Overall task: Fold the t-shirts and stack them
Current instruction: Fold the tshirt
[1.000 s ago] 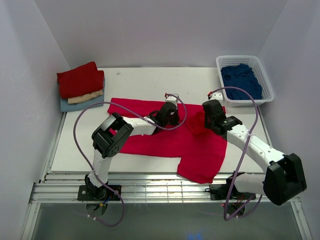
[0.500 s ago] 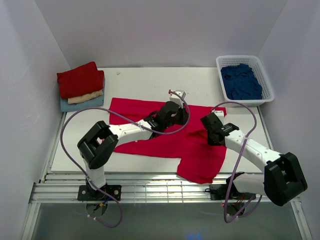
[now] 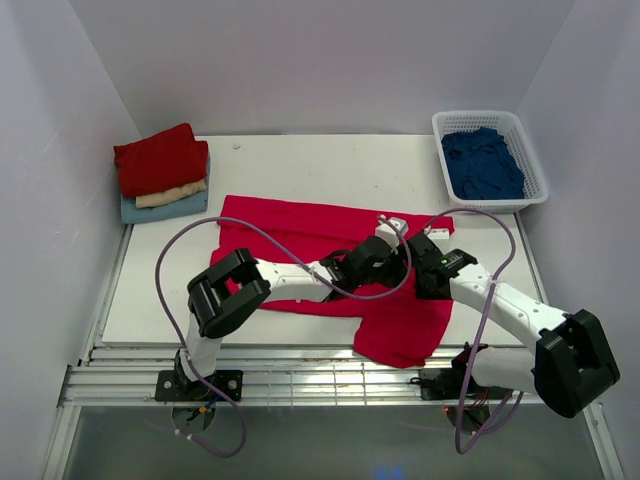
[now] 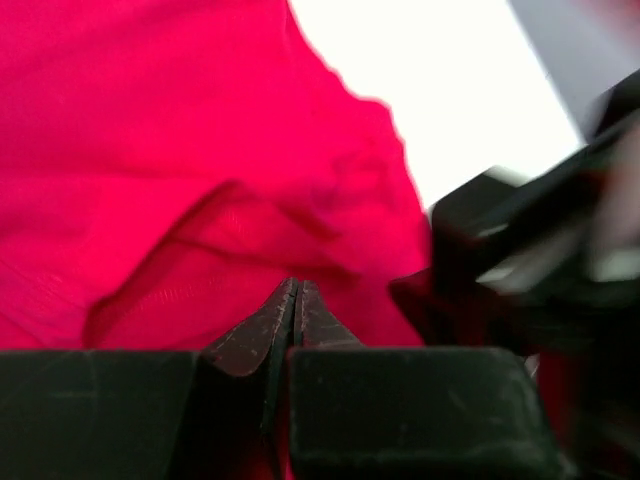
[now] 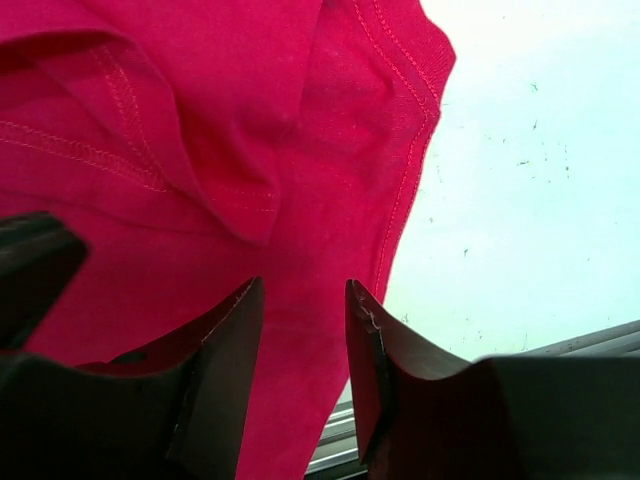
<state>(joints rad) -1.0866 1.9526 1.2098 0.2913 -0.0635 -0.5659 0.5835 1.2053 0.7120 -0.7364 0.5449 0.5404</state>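
Dark red over cream over pale blue: the stack (image 3: 162,172) of folded shirts sits at the far left corner of the table (image 3: 300,160), well apart from the work, presumably so that the middle is left free for folding. The red shirt (image 3: 310,220), the one in hand, lies spread across the middle of the table. It is mostly flat at its left and rumpled at its right, where a lobe reaches the near edge and appears to droop over it. The left arm (image 3: 295,275) stretches across this shirt from the left. In its wrist view the left gripper (image 4: 296,290) has its jaws pressed together on nothing, moving above the red cloth. Just beside it to the right, the right gripper (image 5: 303,288) hangs above the same shirt near its stitched hem, jaws parted by a moderate gap and holding nothing. So placed, it could take a corner or pin the cloth down. The two grippers stand very near each other, so each is the other's chief obstacle. The left arm and its purple cable (image 3: 255,226) also lie over the very cloth to be folded. At the far right corner the basket (image 3: 532,155) holds a navy shirt (image 3: 483,165), crumpled and not yet folded, away from both arms.
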